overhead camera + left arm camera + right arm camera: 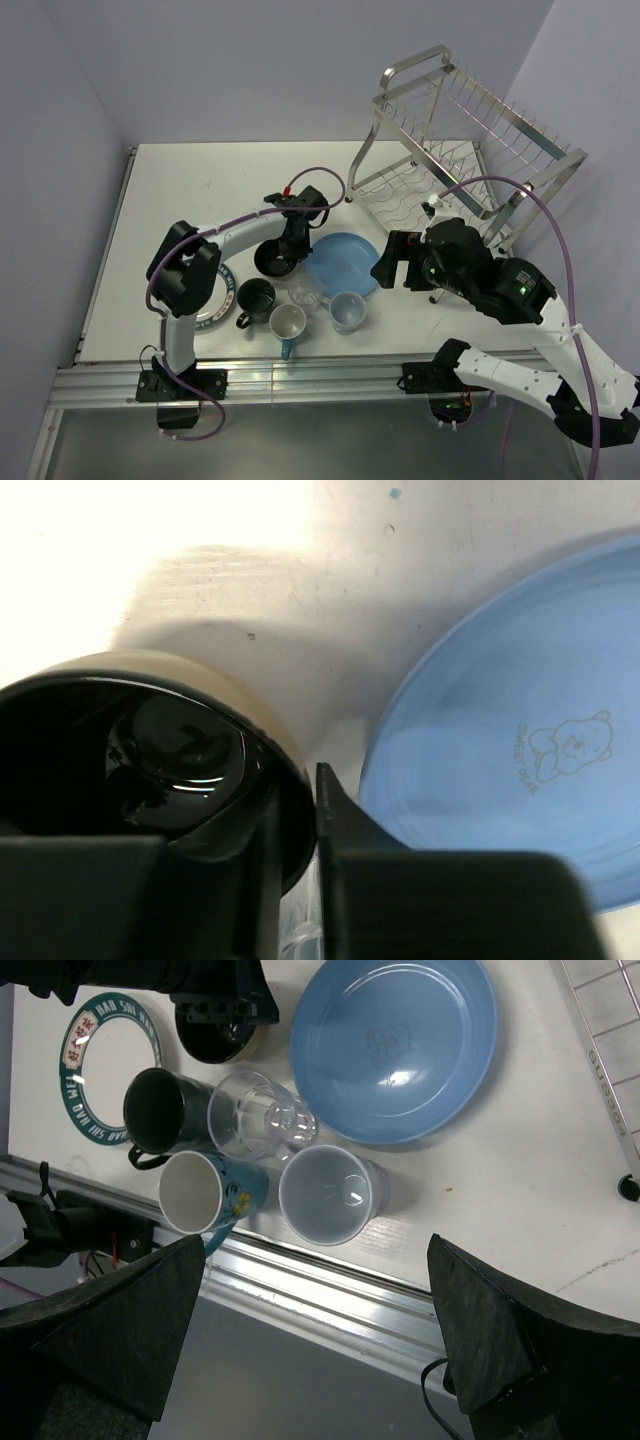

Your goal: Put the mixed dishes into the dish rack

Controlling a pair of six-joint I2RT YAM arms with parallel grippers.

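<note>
My left gripper (297,810) straddles the right rim of the black bowl (170,745), one finger inside and one pressed against its outer wall. Beside the bowl lies the large light-blue plate (345,262). In front stand the dark mug (256,298), the clear glass (306,292), the white-and-blue mug (287,325) and the light-blue cup (347,311). The white plate with the teal lettered rim (105,1060) lies partly under the left arm. My right gripper (315,1320) hangs wide open and empty over the table, right of the blue plate. The dish rack (470,150) stands at the back right with nothing in it.
The aluminium rail of the table's near edge (330,1295) runs just below the mugs and the cup. A purple wall closes off the back and both sides. The rack's slanted legs (365,160) reach down beside the blue plate's far side.
</note>
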